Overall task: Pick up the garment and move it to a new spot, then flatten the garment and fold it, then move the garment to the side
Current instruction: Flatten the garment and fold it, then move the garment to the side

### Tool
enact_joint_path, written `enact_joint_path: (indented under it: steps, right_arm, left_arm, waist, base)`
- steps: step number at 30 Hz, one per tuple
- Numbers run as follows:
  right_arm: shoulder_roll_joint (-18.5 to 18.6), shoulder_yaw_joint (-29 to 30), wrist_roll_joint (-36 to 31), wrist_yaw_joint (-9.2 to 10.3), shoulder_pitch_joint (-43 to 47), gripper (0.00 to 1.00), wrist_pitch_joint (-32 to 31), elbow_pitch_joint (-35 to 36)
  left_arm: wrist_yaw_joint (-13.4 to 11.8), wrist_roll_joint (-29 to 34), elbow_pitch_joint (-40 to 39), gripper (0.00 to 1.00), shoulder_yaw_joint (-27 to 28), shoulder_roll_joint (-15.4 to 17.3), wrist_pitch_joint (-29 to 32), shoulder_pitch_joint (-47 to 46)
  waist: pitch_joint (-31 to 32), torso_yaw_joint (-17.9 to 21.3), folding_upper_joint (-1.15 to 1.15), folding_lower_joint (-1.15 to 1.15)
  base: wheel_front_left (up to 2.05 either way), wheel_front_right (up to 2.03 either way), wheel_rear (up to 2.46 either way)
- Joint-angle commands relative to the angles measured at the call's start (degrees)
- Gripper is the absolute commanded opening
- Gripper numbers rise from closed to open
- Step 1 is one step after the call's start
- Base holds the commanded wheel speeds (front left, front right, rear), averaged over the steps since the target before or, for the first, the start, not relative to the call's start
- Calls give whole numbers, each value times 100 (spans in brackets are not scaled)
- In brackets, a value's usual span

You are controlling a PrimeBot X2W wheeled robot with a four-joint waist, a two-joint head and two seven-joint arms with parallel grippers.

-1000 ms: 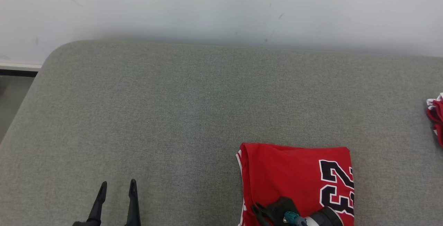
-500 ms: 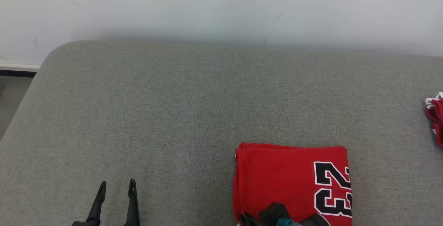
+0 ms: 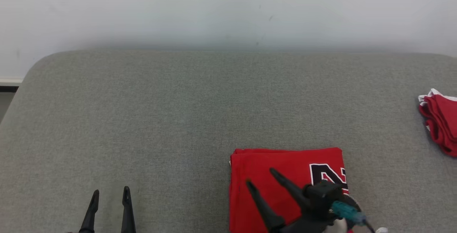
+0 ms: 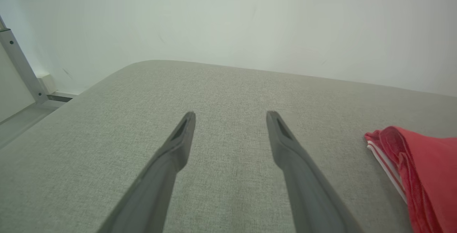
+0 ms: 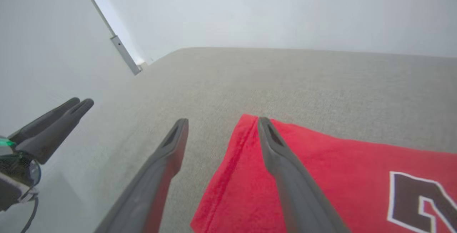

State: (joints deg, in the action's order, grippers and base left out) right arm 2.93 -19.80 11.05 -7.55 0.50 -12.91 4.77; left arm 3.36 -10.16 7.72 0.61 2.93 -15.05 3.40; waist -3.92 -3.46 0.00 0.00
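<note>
Folded red garment (image 3: 285, 161) sits on the near side of the bench (image 3: 178, 101) under the right claw (image 3: 260, 176), jaws apart, left claw (image 3: 110, 190) spread too, so I'd pinch every layer at the fold before sliding it sideways.

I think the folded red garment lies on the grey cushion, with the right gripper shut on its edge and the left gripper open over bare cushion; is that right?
Not quite: the right gripper is open, its jaws apart over the edge of the folded red garment, as the right wrist view shows. The rest holds.
</note>
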Motion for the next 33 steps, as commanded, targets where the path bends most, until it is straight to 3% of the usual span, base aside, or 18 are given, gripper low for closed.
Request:
enact_joint_path:
  steps: [1,6,16,25,33]
  right_arm:
    - [-10,184,-14,13,102,100,77,157]
    - [-18,1133,-27,13,230,100,592,440]
    - [-12,2360,-927,13,224,100,1872,-384]
    - [55,2697,-1159,13,236,100,2460,-1427]
    - [141,2622,-1152,13,199,100,2557,-1685]
  left_arm:
    - [-14,22,-35,100,19,-9,-12,60]
    - [-30,16,-72,100,74,-8,-12,70]
    - [-4,-49,-33,100,236,-7,-12,129]
    - [22,-4,156,100,453,-7,-12,311]
    - [57,71,221,100,572,-8,-12,428]
  waist:
    - [66,166,0,0]
    - [142,402,0,0]
    - [314,671,0,0]
    - [508,709,0,0]
    - [581,725,0,0]
  base:
    - [0,0,0]
    - [0,0,0]
    - [0,0,0]
    - [0,0,0]
    - [0,0,0]
